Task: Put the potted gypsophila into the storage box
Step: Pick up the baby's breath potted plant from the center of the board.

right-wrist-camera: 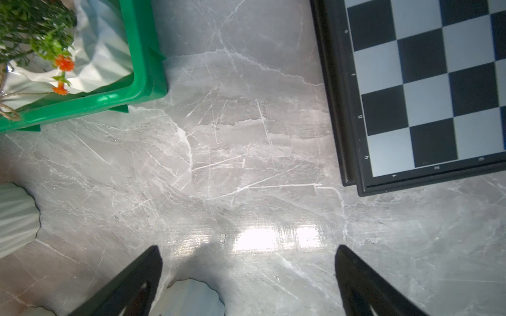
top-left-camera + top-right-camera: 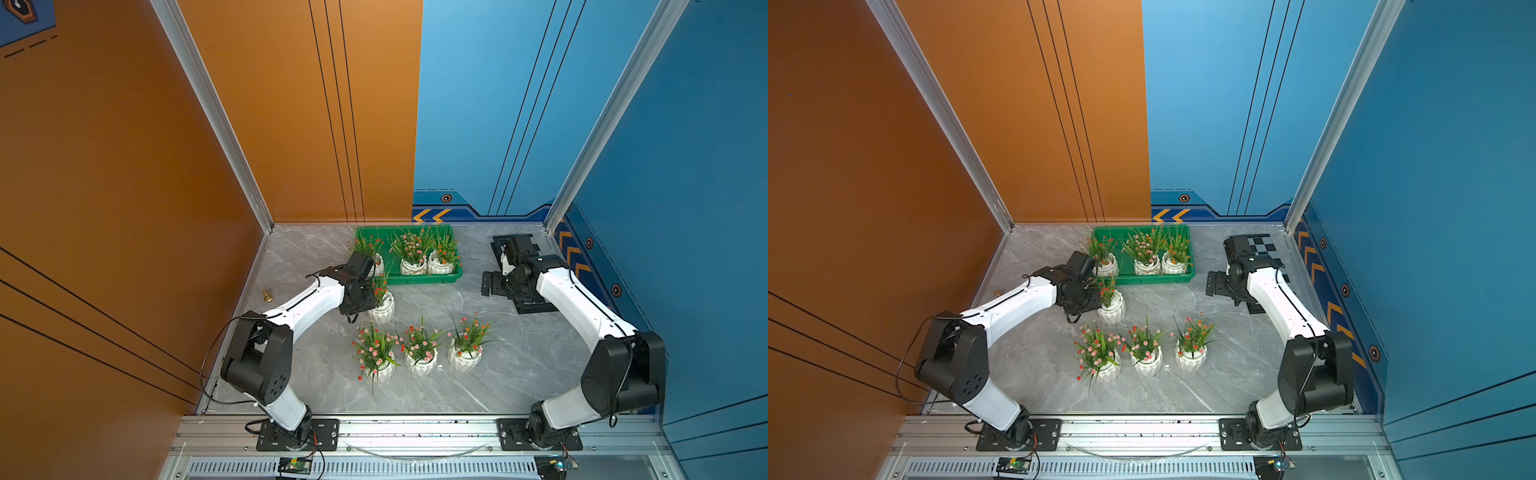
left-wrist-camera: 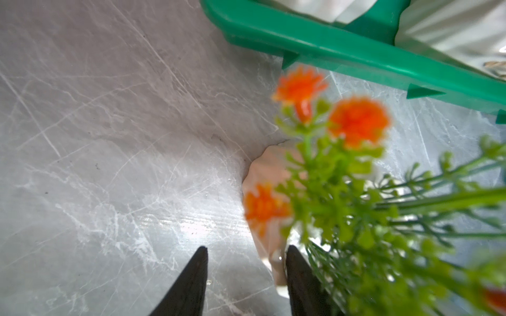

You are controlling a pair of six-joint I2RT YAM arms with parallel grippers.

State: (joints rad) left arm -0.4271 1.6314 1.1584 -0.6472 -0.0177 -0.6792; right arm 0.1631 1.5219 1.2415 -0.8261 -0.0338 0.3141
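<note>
Although foliage blurs much of the left wrist view, the count is plain in both top views: seven potted gypsophila and one storage box.

- **Positions:** Three pots stand inside the box, and the leftmost pot is half hidden behind the left arm. A fourth pot stands on the table just outside the box's front rim. Three more form a row nearer the arm bases, well apart from the box.
- **Materials:** Each pot is white, ribbed and glossy. Each holds thin green plastic sprigs with small red, orange or pink blossoms. The box is smooth bright green plastic with a rolled rim and small buttress ribs. The table is grey with pale marble veining.
- **Left gripper**: It stands half-narrowed at the fourth pot, apparently astride its rim. A strip of table shows between one finger and the pot wall.
- **Right gripper**: It hangs spread wide over bare table between the box and a chequered board, holding nothing.
- **Hidden:** In the top views the right arm covers most of the board.
</note>
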